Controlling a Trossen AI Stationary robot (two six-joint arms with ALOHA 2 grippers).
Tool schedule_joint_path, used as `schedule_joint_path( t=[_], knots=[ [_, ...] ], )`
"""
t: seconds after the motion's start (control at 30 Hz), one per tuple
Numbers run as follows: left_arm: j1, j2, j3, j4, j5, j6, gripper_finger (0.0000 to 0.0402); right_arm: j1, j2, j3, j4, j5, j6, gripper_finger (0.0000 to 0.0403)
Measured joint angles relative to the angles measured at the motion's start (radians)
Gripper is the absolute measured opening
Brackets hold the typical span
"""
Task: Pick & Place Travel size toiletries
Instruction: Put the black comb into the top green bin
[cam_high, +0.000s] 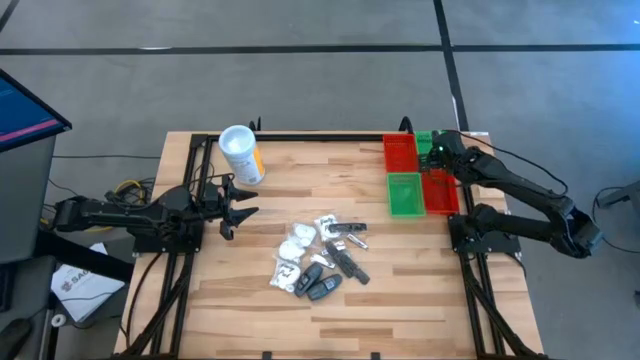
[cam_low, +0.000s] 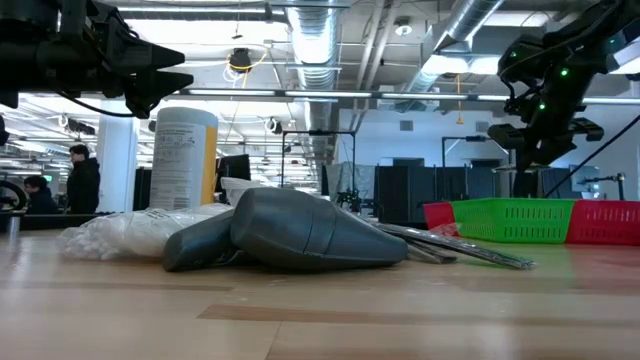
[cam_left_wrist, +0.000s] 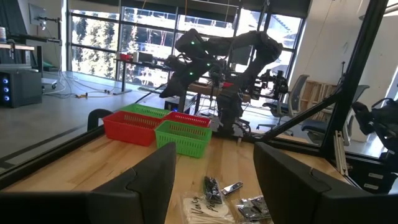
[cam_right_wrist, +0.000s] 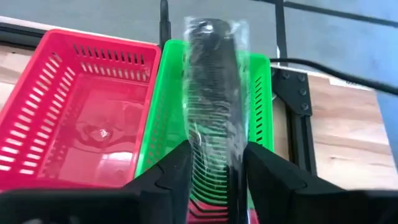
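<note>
The toiletries lie in a heap at the table's middle: white clear-wrapped packets and dark grey little bottles, also seen in the left wrist view. My left gripper hangs open above the table, left of the heap. My right gripper is up over the bins at the far right, opening to let go of a black comb in a clear wrapper. Under the comb is a green bin, with a red bin beside it. My right gripper is releasing the wrapped comb from between its two fingers at one end. The fingers lie along the comb, whose free end sticks out ahead of them. The comb is lifted clear, above the green bin.
A white canister with a yellow label stands at the far left of the table, near my left gripper. Red and green bins sit in a cluster at the far right. A black frame rail runs along the far edge. People stand in the room behind.
</note>
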Motion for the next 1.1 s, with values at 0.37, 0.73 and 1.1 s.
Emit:
schedule_joint_path(
  t=[0.37,0.73,1.1],
  knots=[
    [0.000,0.000,0.000,0.000,0.000,0.000,0.0209,-0.003,0.010,0.000,0.064,0.003,-0.047,0.0212],
    [0.000,0.000,0.000,0.000,0.000,0.000,0.0209,0.059,0.063,-0.001,0.079,-0.009,-0.065,0.0202],
    [0.000,0.000,0.000,-0.003,0.000,0.000,0.0209,0.303,0.065,-0.001,0.229,-0.188,-0.162,0.0192]
  ],
)
